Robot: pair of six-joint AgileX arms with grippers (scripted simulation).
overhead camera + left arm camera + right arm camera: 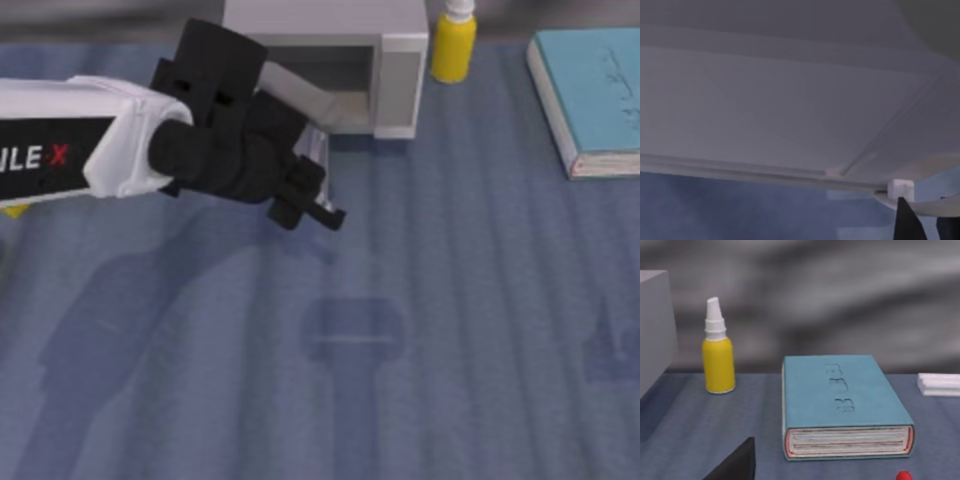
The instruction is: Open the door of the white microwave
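The white microwave (pixel 325 18) stands at the table's far edge, centre. Its door (pixel 316 150) is swung out towards the front and left, and the dark cavity (pixel 320 72) shows. My left arm reaches in from the left, and my left gripper (pixel 320 208) sits at the door's free edge. In the left wrist view the door (pixel 790 100) fills most of the picture. There my left gripper (pixel 926 222) is open at the pale handle (pixel 920 202) under the small white block (pixel 901 187). My right gripper (pixel 737 465) is parked out of the top view.
A yellow bottle (pixel 452 45) stands just right of the microwave. A light-blue book (pixel 595 95) lies at the far right. In the right wrist view a white stack (pixel 940 385) sits beyond the book (pixel 840 400), and a red object (pixel 903 475) is near it.
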